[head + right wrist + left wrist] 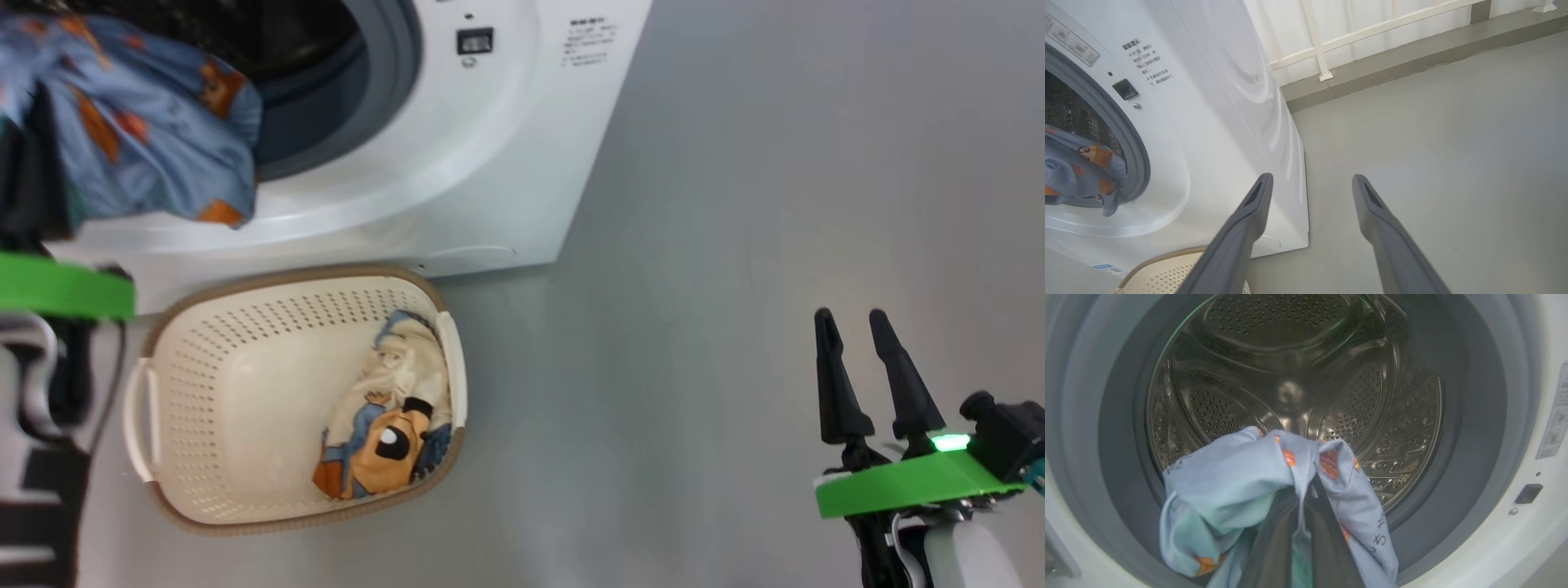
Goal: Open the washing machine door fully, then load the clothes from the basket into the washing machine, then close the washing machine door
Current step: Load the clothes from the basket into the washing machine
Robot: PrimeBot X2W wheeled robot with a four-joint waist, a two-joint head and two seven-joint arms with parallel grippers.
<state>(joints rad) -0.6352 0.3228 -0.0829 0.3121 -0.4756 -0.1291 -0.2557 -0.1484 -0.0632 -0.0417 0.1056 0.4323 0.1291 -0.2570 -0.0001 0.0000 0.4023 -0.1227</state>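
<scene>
The white washing machine [482, 163] stands with its round opening uncovered; its door is out of view. My left gripper [1304, 486] is shut on the light blue garment [1229, 482] and holds it at the mouth of the steel drum [1298, 375]. In the head view that garment [139, 122] hangs before the blue-grey ring [384, 90]. The cream and orange garment [392, 425] lies at the right end of the basket [212, 384] on the floor below the machine. At the lower right my right gripper [853, 322] stands open over the floor, nothing between its fingers [1372, 204].
Grey floor [735, 245] spreads to the right of the machine. A white railing [1372, 28] on a low kerb runs behind it. The basket rim [1167, 261] sits just under the machine's front corner.
</scene>
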